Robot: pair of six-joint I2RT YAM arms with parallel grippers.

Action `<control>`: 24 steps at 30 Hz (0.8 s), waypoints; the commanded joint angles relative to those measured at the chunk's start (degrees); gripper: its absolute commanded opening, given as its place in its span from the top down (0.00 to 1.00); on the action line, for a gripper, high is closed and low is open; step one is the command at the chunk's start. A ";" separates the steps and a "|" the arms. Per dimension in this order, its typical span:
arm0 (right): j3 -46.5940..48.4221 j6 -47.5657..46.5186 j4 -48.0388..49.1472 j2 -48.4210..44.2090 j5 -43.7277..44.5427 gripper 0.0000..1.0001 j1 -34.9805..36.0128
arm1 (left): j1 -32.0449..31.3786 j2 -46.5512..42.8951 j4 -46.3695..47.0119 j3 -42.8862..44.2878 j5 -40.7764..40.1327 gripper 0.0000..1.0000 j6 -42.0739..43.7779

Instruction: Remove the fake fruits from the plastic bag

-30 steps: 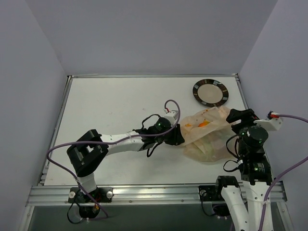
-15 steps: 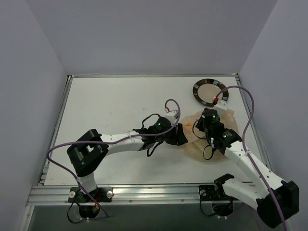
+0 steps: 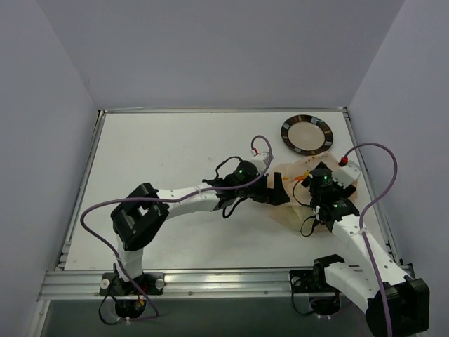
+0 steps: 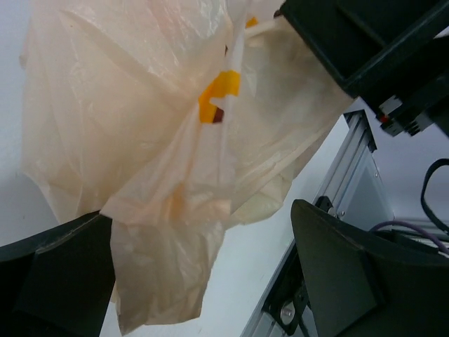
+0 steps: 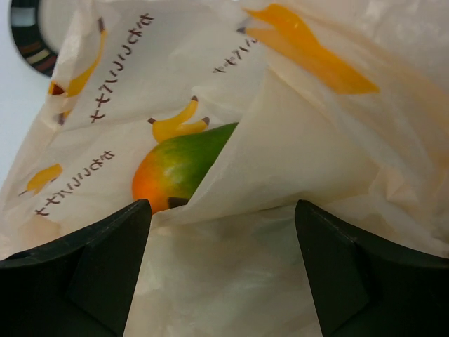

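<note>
Over the plastic bag, near the right edge of the table, your right gripper has swung in from the side within 1 second, so picking can begin. Its fingers are spread wide, holding nothing, aimed at the mango inside. Your left gripper is likewise spread, straddling the bag's folds.

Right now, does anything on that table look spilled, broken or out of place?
Nothing looks spilled or broken. The plastic bag lies crumpled, which is ordinary for thin plastic. An orange-green mango is inside it, half hidden under a fold. The plate beyond the bag sits flat.
</note>
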 commanded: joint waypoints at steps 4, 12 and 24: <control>-2.89 3.95 -1.00 0.79 -2.78 0.14 -8.34 | 2.09 5.26 -1.81 10.38 0.09 0.06 0.87; -5.26 -0.86 12.75 3.61 -13.90 0.70 -10.81 | 2.62 13.53 -2.09 16.55 2.46 0.14 -0.01; 4.22 -11.59 22.83 13.28 -30.55 1.00 -7.64 | 1.57 -1.22 6.52 -5.64 -7.10 0.98 -0.62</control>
